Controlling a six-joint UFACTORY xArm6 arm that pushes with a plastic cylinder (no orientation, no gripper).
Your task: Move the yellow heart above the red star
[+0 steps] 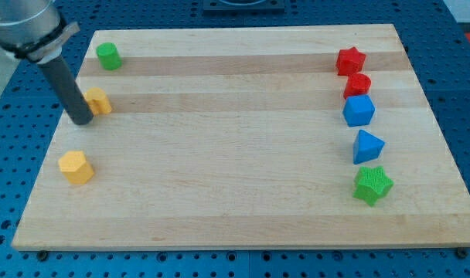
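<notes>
My tip [83, 121] touching yellow heart's [100, 100] left

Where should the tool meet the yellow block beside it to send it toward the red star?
No grip is possible, only a push. My tip already sits against the view's left side of the yellow block, likely the heart. Pushing from that side fits, since the red star lies far across the board toward the view's right, slightly higher.
</notes>
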